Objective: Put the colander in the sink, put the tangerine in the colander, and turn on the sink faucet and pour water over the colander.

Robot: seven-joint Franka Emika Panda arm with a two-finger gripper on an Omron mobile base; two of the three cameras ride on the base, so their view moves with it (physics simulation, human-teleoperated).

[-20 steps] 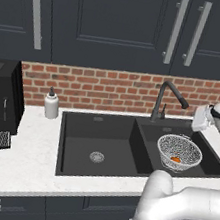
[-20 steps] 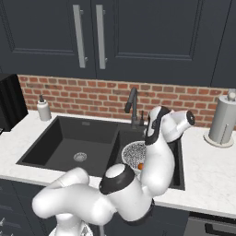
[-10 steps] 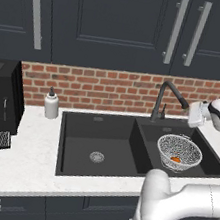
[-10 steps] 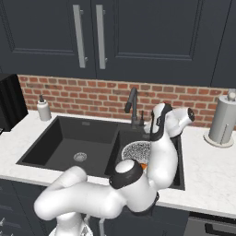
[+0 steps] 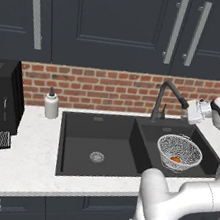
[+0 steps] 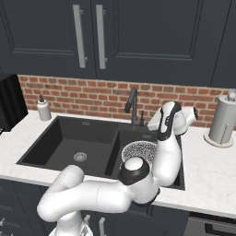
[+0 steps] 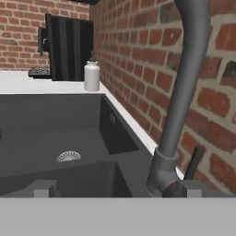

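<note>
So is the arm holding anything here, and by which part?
Nothing is held: the gripper is open beside the sink faucet, jaws empty.

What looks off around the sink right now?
Nothing stands out. The round wire-mesh colander sits upright in the right basin of the black double sink, the small orange tangerine inside it. No water shows.
</note>
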